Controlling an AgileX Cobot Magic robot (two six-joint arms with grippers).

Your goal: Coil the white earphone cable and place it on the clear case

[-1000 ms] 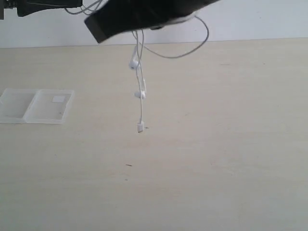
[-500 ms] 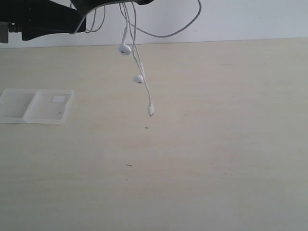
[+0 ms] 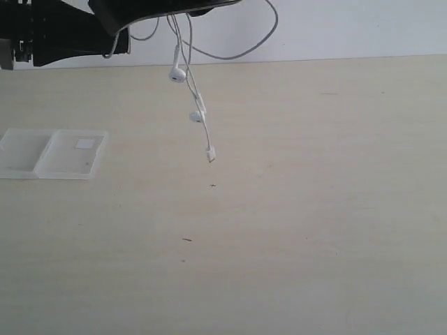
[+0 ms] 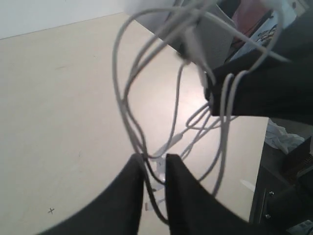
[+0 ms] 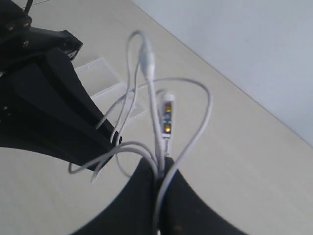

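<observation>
Hanging over the table [image 3: 314, 244], the white earphone cable [image 3: 198, 116] is pinched by the closed right gripper [image 5: 160, 169]; its strands are passed through the slightly parted left gripper [image 4: 155, 169]; the clear case [image 3: 52, 154] is seen well apart.

In the exterior view the left gripper's fingertips show and only the right arm runs off the top edge, and the white earphone cable [image 3: 198, 116] has its upper loops hidden behind them. Beyond the right gripper [image 5: 157, 169], the clear case [image 5: 100, 71] is partly covered by the other arm. Close to the left gripper [image 4: 154, 157] the strands blur; contact with its fingers [image 4: 129, 186] cannot be told.
</observation>
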